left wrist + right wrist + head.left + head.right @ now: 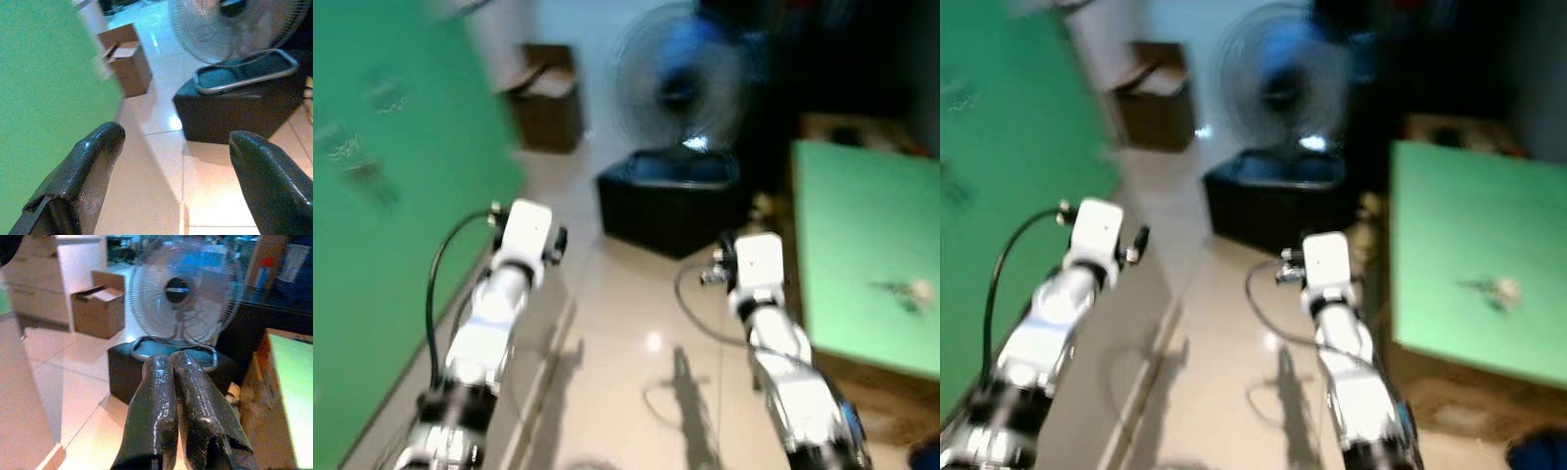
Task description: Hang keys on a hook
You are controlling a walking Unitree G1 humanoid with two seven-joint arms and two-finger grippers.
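Lying on the green table point(862, 235), right of the fan point(680, 83), the keys point(909, 291) show as a small blurred shape. Left gripper point(173, 147) — fingers spread, empty — and right gripper point(177, 363), fingers pressed together, both hang short of the fan.

I have both arms extended forward at mid height. My left gripper point(173, 161) has its fingers spread wide; my right gripper point(172, 363) has its fingers pressed together, holding nothing.
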